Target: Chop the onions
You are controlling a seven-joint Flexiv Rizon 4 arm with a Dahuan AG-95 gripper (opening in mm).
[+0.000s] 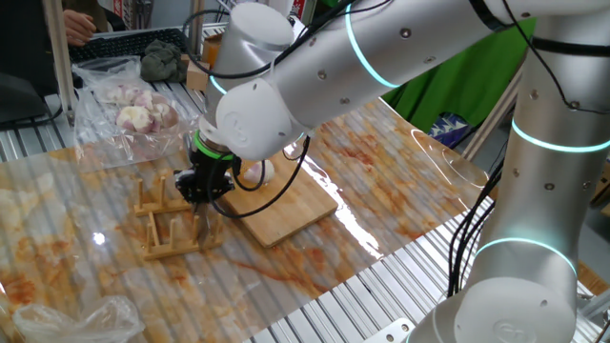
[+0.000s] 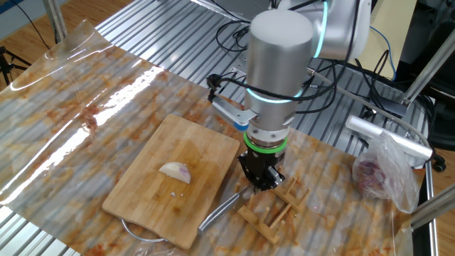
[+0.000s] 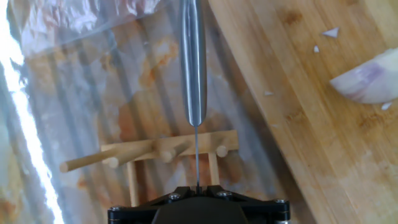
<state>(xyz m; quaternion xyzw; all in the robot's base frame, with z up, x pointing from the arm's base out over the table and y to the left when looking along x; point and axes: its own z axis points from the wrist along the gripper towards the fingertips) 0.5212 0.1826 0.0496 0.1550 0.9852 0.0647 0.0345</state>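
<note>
One hand [image 2: 262, 178], pointing down at lower centre, was closed on a knife [image 3: 193, 62], edge toward the camera. Below it stood a wooden rack [image 2: 274, 210]. Left of it, the onion [image 2: 175, 171] lay on the cutting board [image 2: 142, 192]. No writing was legible.

One onion piece [image 2: 175, 171], one cutting board [image 2: 153, 167], one knife [image 3: 193, 62], one wooden rack [image 2: 274, 210] — two bags [image 1: 119, 100].
</note>
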